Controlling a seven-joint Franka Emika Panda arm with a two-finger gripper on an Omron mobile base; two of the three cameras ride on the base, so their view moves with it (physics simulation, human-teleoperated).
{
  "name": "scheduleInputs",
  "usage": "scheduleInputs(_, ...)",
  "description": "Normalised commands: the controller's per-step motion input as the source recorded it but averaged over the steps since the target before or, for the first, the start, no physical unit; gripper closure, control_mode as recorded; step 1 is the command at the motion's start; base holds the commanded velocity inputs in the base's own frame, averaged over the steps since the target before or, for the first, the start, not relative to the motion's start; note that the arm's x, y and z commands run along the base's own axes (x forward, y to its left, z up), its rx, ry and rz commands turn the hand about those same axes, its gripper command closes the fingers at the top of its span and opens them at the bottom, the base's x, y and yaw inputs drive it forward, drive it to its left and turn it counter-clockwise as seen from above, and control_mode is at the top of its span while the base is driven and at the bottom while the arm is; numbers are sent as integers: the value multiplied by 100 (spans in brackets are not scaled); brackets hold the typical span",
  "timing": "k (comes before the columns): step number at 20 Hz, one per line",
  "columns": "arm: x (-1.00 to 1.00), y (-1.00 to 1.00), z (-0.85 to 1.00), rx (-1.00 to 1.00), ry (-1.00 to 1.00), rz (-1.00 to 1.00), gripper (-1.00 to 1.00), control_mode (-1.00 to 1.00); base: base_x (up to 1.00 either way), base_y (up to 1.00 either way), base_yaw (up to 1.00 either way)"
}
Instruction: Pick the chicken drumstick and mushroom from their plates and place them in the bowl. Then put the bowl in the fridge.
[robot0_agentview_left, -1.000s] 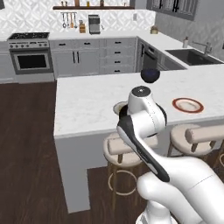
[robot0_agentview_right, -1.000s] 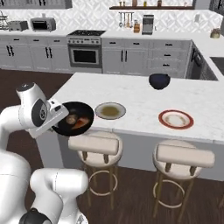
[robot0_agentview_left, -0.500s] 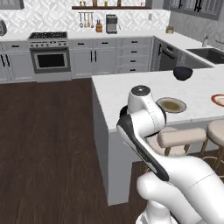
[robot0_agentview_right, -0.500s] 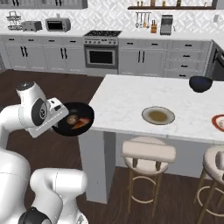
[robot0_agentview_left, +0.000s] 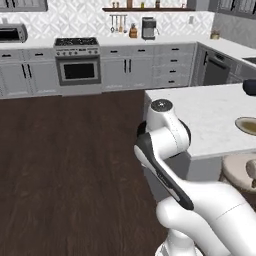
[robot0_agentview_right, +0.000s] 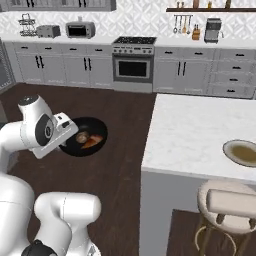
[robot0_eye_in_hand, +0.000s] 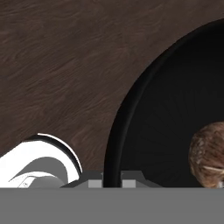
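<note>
Right base view, left to right: arm at far left, gripper (robot0_agentview_right: 66, 131) pinched on near rim of bowl (robot0_agentview_right: 86, 136), bowl held level above dark wood floor (robot0_agentview_right: 120, 165). Inside bowl: mushroom (robot0_agentview_right: 81, 137) on left, chicken drumstick (robot0_agentview_right: 93, 141) just beside it on right. Island counter (robot0_agentview_right: 200, 135) well apart to right, grey-olive plate (robot0_agentview_right: 242, 152) near its right edge, stool (robot0_agentview_right: 227, 202) below. Hand view: fingers straddle bowl rim (robot0_eye_in_hand: 114, 144), mushroom (robot0_eye_in_hand: 209, 155) at right edge. Fridge: can't tell.
</note>
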Motion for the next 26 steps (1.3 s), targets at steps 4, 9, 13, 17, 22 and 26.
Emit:
scheduleInputs(4, 0, 0, 0, 0, 0, 0, 100, 100, 100, 100, 0)
scheduleInputs(9, 0, 0, 0, 0, 0, 0, 100, 100, 100, 100, -1)
scheduleInputs(13, 0, 0, 0, 0, 0, 0, 100, 100, 100, 100, -10)
scheduleInputs(17, 0, 0, 0, 0, 0, 0, 100, 100, 100, 100, -3)
scheduleInputs(22, 0, 0, 0, 0, 0, 0, 100, 100, 100, 98, 0)
scheduleInputs(26, 0, 0, 0, 0, 0, 0, 100, 100, 100, 48, 14)
